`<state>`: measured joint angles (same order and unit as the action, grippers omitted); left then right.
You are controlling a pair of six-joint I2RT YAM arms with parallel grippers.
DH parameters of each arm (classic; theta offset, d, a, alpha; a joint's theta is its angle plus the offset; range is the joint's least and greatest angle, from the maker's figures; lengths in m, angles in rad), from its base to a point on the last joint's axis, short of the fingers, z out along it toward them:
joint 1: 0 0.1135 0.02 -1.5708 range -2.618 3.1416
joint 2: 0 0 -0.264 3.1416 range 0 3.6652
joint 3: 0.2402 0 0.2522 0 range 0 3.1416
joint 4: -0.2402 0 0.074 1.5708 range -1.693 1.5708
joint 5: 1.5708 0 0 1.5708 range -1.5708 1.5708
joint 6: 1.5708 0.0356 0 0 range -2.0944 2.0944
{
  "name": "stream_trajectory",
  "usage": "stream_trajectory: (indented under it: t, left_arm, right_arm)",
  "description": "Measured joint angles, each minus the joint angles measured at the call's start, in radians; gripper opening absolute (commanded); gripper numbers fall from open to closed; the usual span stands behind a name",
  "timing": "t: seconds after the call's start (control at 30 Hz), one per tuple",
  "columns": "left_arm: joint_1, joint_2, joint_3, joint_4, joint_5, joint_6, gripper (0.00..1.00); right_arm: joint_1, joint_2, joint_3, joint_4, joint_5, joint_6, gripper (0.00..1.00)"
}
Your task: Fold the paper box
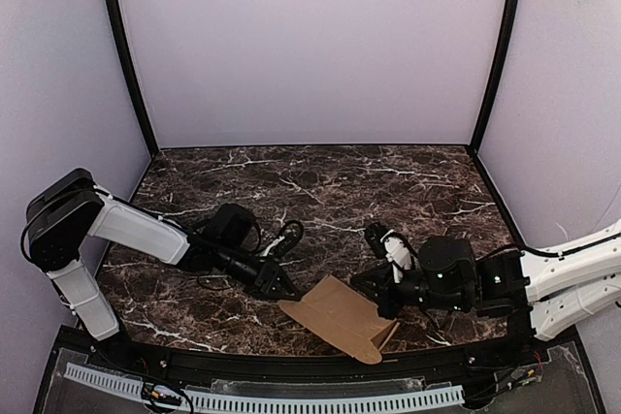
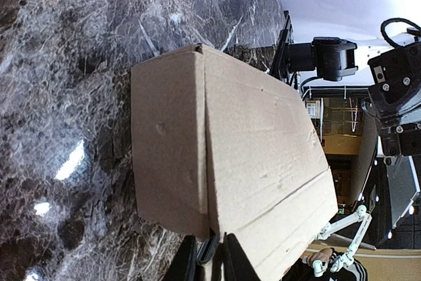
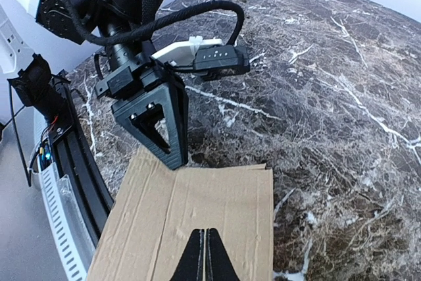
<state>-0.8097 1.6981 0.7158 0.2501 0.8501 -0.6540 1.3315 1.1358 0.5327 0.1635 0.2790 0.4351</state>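
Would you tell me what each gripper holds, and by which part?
The left gripper pinches the paper box at its creased edge; the right gripper, shut, rests over it, seemingly gripping nothing.

Dark marbled table (image 1: 320, 176), black corner posts (image 1: 124, 55), walls (image 1: 310, 46) seemingly lilac

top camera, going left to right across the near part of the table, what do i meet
white and black left arm → left gripper → partly folded brown cardboard paper box → right gripper → black and white right arm
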Motion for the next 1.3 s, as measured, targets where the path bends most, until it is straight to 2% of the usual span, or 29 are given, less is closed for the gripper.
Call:
stream_trajectory:
  t: [0.3,0.57,0.87,1.3]
  left_arm:
    - [0.0,-0.01,-0.006,0.012,-0.052,-0.025,0.13]
    - [0.0,-0.012,-0.012,0.026,-0.076,-0.048,0.13]
    - [-0.003,-0.012,-0.012,0.033,-0.085,-0.065,0.13]
    - [-0.013,-0.044,-0.039,0.023,-0.131,-0.074,0.13]
  right_arm:
    - [0.002,-0.224,-0.034,-0.29,-0.166,0.138,0.0]
    - [0.002,-0.283,-0.101,-0.413,-0.329,0.214,0.0]
    - [0.002,-0.248,-0.113,-0.421,-0.369,0.241,0.0]
    - [0.003,-0.132,-0.149,-0.261,-0.3,0.271,0.0]
